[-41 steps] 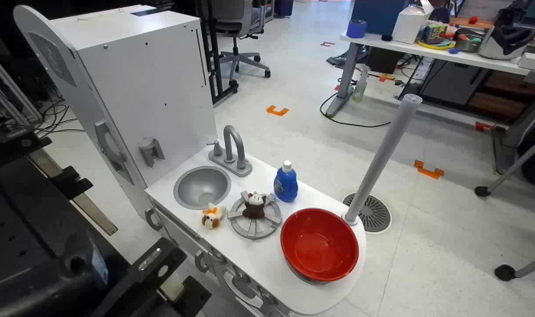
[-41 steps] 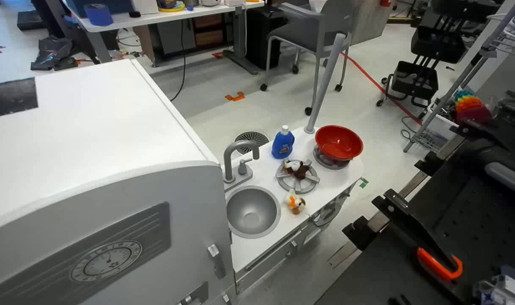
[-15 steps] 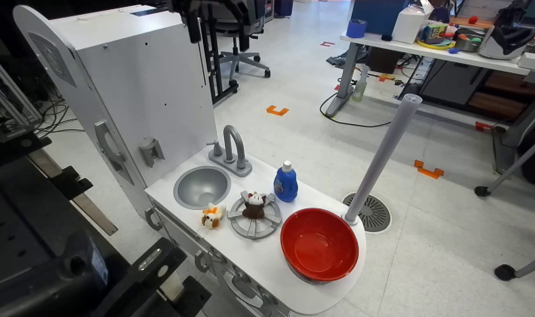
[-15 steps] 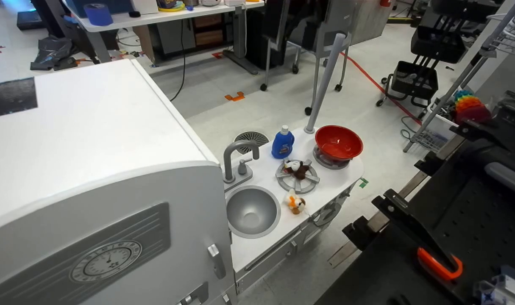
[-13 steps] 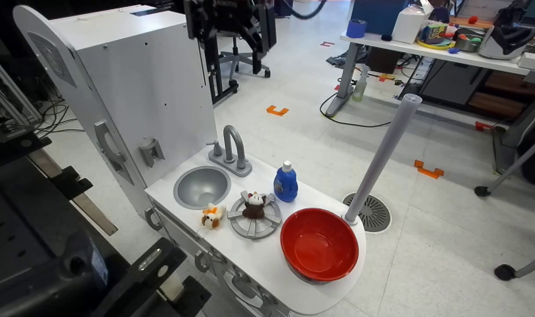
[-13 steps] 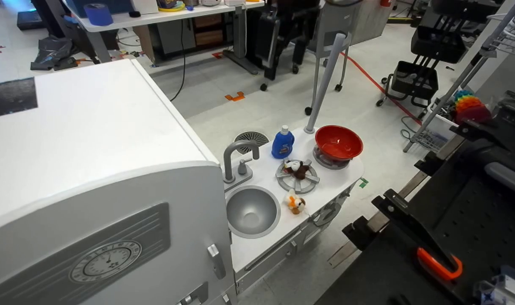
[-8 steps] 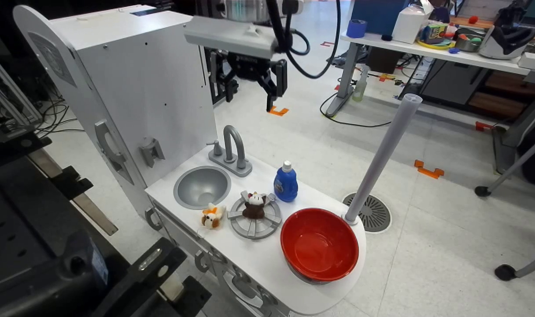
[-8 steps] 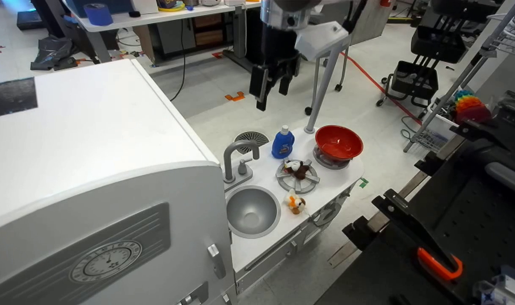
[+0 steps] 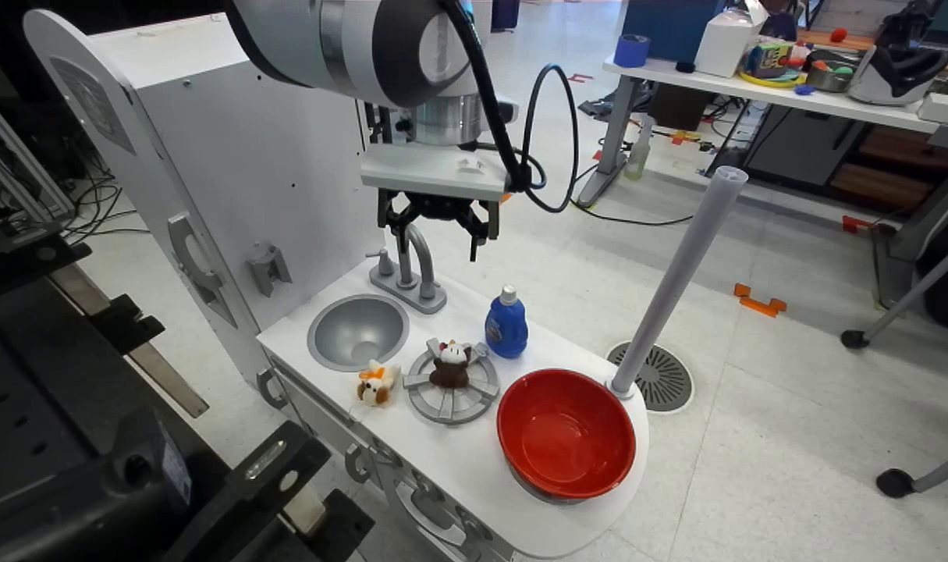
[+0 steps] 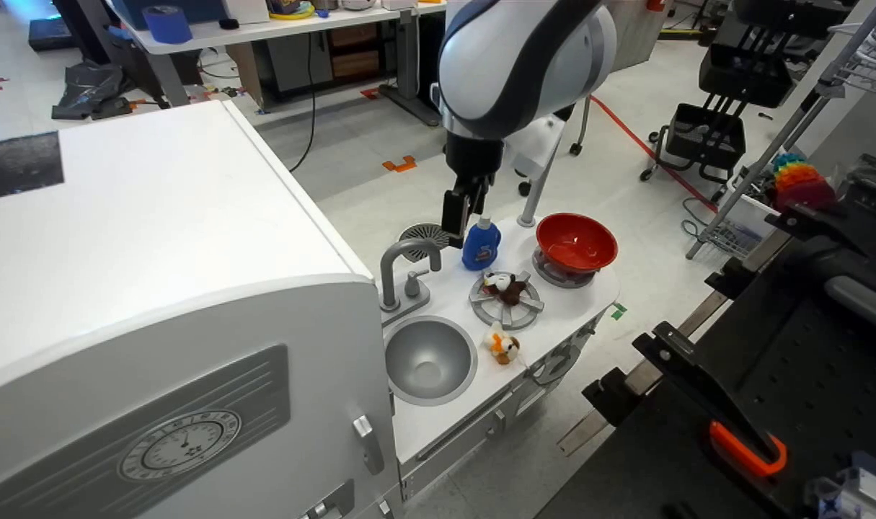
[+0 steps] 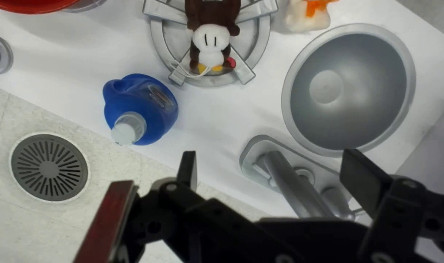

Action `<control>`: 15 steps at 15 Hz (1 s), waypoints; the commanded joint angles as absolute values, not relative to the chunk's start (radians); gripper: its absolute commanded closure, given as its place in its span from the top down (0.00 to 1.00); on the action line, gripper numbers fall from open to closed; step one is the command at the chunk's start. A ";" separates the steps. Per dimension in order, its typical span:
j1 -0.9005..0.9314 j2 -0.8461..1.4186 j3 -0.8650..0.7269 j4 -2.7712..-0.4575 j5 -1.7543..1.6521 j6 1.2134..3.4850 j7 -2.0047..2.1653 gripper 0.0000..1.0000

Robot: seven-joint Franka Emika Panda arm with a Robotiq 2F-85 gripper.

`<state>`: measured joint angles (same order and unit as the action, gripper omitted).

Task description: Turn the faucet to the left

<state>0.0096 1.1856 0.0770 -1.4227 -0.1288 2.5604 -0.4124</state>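
Left to right in an exterior view, can make out the sink [image 9: 358, 332] with a visible grey bottom; just beside the sink, a dog plush [image 9: 374, 385]; behind the sink, the faucet [image 9: 406, 271]; higher behind the sink, the pincer [image 9: 438, 255], spread wide. Right of the sink, see a burner [image 9: 446, 406] under a brown-and-white plush [image 9: 451, 371]; farther right, a blue bottle [image 9: 507, 328], a red bowl [image 9: 565, 437] with a glossy inside, and a grey pole [image 9: 675, 281]
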 commanded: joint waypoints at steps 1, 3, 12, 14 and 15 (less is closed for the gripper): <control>-0.001 1.283 0.099 -1.315 -0.207 2.575 -0.538 1.00; 0.003 1.319 0.103 -1.276 -0.247 2.567 -0.606 1.00; -0.021 1.361 0.245 -1.228 -0.214 2.523 -0.860 1.00; -0.014 1.366 0.239 -1.216 -0.213 2.512 -0.872 1.00; -0.007 1.367 0.235 -1.203 -0.208 2.493 -0.866 1.00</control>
